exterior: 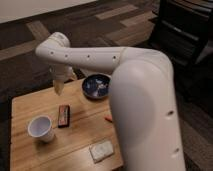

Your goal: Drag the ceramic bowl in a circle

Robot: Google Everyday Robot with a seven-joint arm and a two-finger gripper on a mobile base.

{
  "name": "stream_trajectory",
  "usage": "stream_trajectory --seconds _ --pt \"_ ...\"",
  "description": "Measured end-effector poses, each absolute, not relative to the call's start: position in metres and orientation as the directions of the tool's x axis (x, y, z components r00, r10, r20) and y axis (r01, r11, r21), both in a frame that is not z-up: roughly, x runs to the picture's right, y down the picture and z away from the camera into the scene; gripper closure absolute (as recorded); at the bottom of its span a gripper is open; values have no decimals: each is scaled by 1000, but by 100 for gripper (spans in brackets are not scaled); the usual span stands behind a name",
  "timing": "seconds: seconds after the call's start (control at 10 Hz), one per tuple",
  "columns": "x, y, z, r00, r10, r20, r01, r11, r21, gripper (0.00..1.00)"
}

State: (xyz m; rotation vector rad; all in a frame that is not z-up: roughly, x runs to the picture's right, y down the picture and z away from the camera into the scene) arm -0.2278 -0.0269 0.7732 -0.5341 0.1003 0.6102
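Wooden table (30, 105) fills the lower left of the view, with dark patterned floor around it. Near its left edge stands the white cup (40, 128), upright. Just right of the cup lies a small dark bar (63, 115), lengthwise toward the back of the table. Above and behind that bar hangs the gripper (59, 86), pointing down near the table's far edge; whether it has closed on anything I cannot tell. The ceramic bowl (97, 85) sits to the gripper's right, apart from it, close to the back edge of the table. Right of the bowl the white arm (90, 57) and its big rounded body (145, 115) cover the table's right side. A small orange thing (107, 119) peeks out beside that body, and a pale flat packet (101, 150) lies near the front edge. Bare wood lies between bowl, bar and packet.
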Motion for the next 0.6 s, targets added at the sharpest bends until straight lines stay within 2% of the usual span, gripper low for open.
stream_trajectory --seconds 0.4,0.6 --pt "-245 -87 839 866 466 -182 -493 731 -472 35" --pt "-245 -100 852 867 468 -173 -490 732 -473 35"
